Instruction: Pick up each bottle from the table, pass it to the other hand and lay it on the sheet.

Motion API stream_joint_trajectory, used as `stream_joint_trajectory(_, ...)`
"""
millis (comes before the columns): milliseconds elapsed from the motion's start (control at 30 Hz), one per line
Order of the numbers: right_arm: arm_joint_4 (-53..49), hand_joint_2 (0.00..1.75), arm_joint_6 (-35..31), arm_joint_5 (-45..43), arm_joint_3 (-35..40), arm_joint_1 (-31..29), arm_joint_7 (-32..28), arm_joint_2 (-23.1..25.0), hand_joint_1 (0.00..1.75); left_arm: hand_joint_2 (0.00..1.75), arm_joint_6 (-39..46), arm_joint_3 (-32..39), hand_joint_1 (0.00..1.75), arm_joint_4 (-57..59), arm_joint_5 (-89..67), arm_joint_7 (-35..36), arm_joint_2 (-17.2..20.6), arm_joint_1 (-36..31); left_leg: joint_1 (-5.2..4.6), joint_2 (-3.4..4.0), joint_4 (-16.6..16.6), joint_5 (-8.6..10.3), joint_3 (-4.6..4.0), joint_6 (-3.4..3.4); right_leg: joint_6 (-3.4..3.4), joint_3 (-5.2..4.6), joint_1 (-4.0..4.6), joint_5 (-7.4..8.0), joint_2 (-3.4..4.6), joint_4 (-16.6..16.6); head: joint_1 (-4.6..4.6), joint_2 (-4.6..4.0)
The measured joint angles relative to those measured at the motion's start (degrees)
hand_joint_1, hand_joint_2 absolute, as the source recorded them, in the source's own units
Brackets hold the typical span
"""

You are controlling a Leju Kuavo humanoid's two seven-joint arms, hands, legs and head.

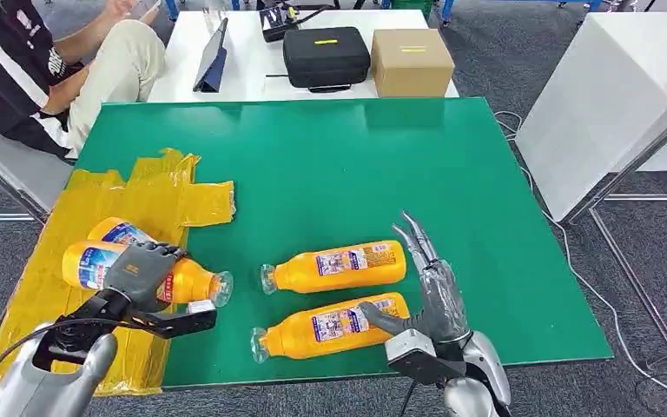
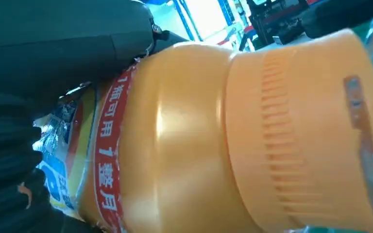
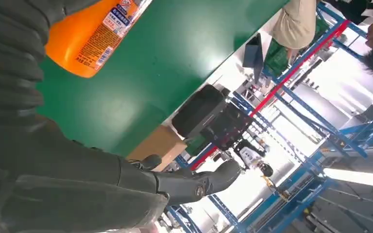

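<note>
Bottle handling: the left hand [image 1: 143, 269] grips an orange plastic bottle [image 1: 193, 282] over the crinkled yellow sheet's [image 1: 152, 195] right edge — lower it flat, then release. The right hand [image 1: 430, 291], fingers spread and empty, hovers above the orange bottle nearest the green table's front edge [image 1: 330, 328]; another bottle [image 1: 334, 268] lies just behind.

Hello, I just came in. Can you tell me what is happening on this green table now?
A humanoid robot is moving orange bottles onto a yellow sheet at the left side of the green table. Its left hand grips one bottle in the air over the sheet's edge, beside another bottle already on the sheet. Its right hand, fingers spread, hovers above the nearer of two bottles on the bare table; the farther one lies untouched. A person sits behind.
</note>
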Motion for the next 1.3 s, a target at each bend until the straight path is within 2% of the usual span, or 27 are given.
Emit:
stream_joint_trajectory(1067,0.5,1.75,0.0,-0.1,0.0,0.1,0.1,-0.1,0.0,1.75,-0.7,-0.9,1.75,1.3,0.0,0.0,0.5,-0.2,0.0,-0.02,0.0,0.07,0.01,-0.04,-0.01,0.01,0.0,0.01,0.0,0.0,-0.02,0.0)
stream_joint_trajectory(1300,1.4,1.75,0.0,-0.8,0.4,0.0,0.1,-0.3,0.0,1.75,1.5,-0.8,1.75,2.0,0.3,-0.4,0.0,-0.3,0.0,-0.02,0.0,0.07,0.01,-0.04,-0.01,0.0,0.0,0.01,0.0,0.0,-0.02,0.0)
